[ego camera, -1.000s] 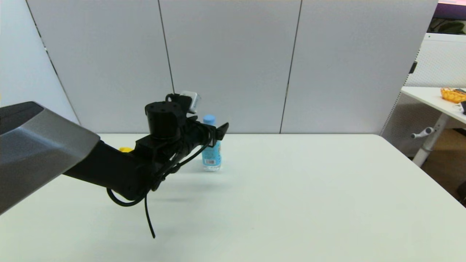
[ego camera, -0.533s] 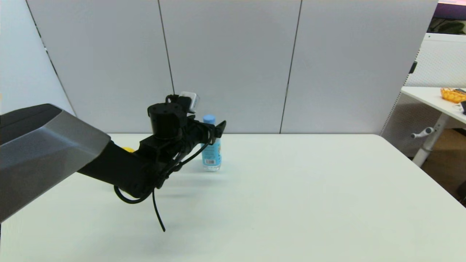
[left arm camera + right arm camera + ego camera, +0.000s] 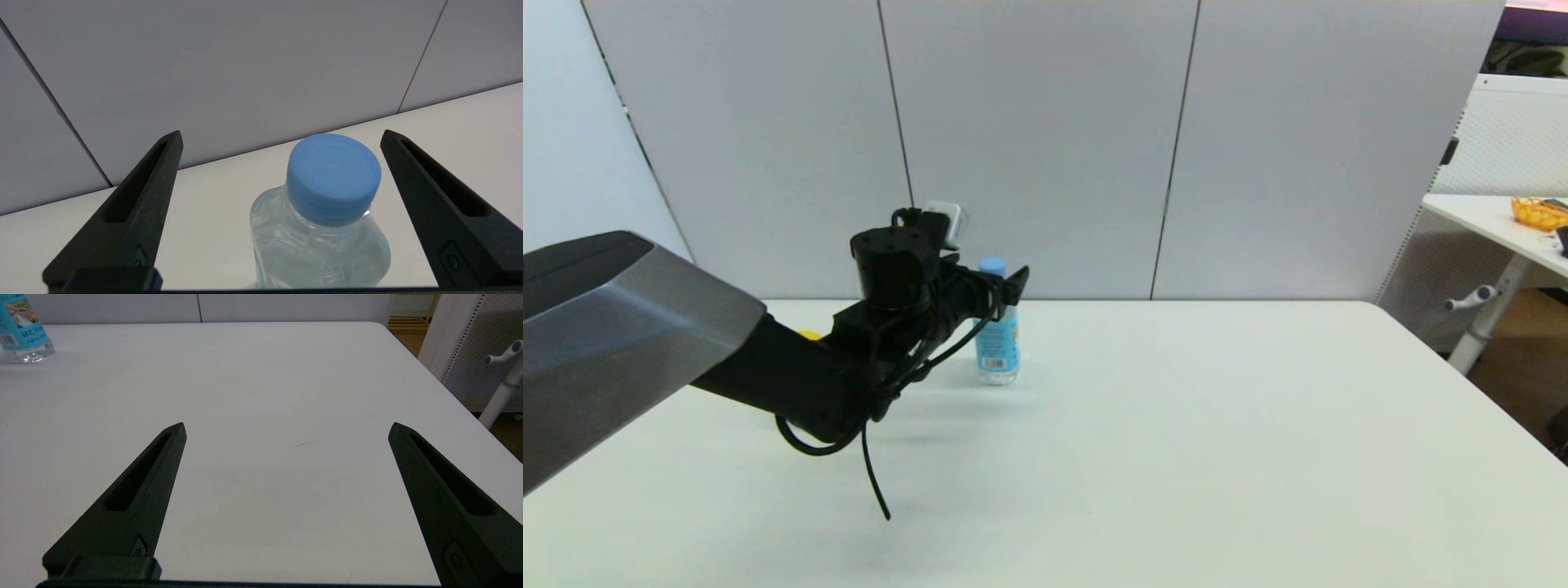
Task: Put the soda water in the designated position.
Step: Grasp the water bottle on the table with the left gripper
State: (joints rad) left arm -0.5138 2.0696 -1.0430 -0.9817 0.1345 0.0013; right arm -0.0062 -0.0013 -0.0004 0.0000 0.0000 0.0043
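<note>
so the soda water (image 3: 997, 327), a small clear plastic bottle with a light blue cap and a blue label carrying a white barcode patch, stands upright just left of the middle of the white table (image 3: 1176, 425), close to the grey wall panels. over the last second it has not budged, and the black left gripper (image 3: 280, 141) has only shuffled slightly around it; its two long fingers are spread wide on either side of the cap, touching neither cap nor shoulders. that suggests the grasp is not yet made and the carry has not begun. the right gripper (image 3: 286, 428) hangs over bare table nearer the robot, well apart from the bottle, fingers also spread with nothing between them. counting: one bottle, two grippers, one table, and one small yellow thing (image 3: 807, 334) peeking out behind the left arm, too hidden to name.
</note>
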